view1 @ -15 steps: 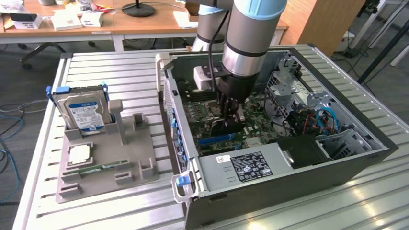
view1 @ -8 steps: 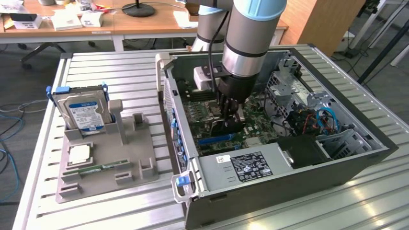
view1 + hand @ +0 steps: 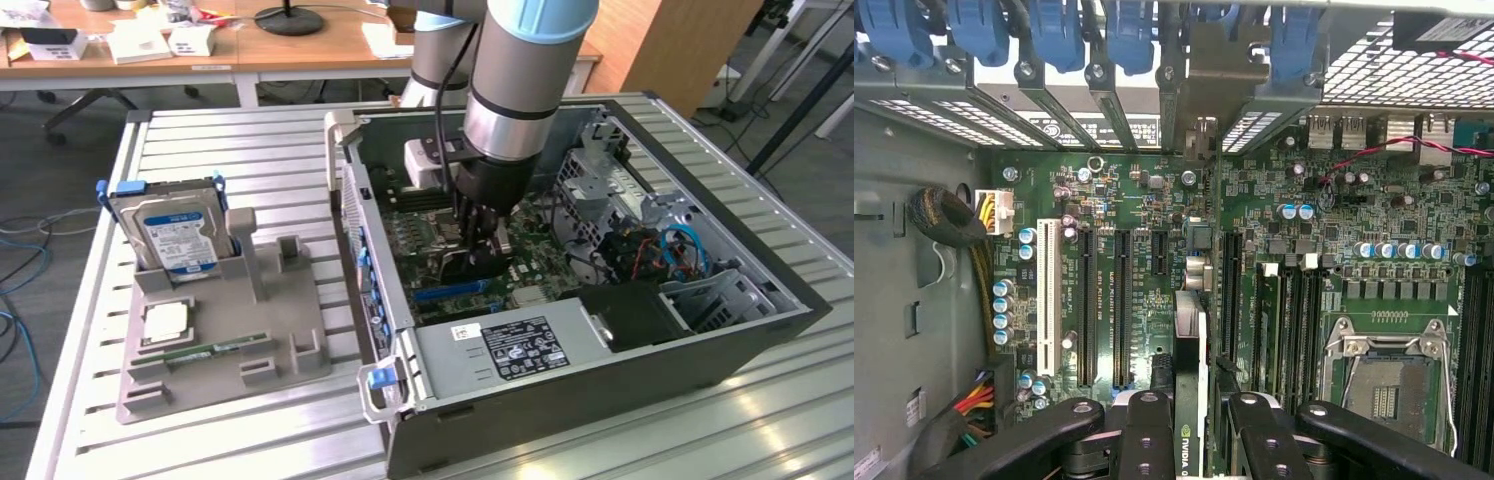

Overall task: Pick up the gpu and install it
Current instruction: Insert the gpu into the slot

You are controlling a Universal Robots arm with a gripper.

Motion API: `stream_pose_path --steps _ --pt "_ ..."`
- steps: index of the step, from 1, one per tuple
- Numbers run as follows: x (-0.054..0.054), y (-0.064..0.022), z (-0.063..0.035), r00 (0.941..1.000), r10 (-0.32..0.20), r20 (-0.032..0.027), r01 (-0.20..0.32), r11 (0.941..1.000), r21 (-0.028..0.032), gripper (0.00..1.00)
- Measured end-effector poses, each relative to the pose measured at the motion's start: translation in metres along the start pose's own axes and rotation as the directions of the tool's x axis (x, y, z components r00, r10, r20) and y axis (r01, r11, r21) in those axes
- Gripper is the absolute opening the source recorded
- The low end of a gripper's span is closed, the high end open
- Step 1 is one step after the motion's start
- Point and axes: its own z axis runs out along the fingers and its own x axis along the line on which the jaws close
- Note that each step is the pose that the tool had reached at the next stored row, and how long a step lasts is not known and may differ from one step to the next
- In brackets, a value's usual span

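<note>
The gpu (image 3: 1190, 345), a thin flat dark circuit card, is pinched edge-on in the black claw (image 3: 1194, 412), inside the open dark metal computer case (image 3: 747, 330) over the green motherboard's (image 3: 1154, 200) long slots. The pick-up is done. Judging by its stance, the card is not yet seated in a slot.

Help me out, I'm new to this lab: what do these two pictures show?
The grey tube is a robot arm reaching into an open computer case on a slatted metal table. One picture comes from a camera off the arm; the other from one on its wrist, facing the green motherboard. The gripper is closed on the gpu, a thin card seen edge-on over the board. Beside the case, a grey tray holds a hard drive, a memory stick and a square chip.
</note>
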Motion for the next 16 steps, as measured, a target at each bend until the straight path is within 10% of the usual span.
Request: stream_pose_path --steps 16 --pt "0.0000 0.0001 0.0026 1.0000 0.000 0.0000 0.000 1.0000 0.0000 0.26"
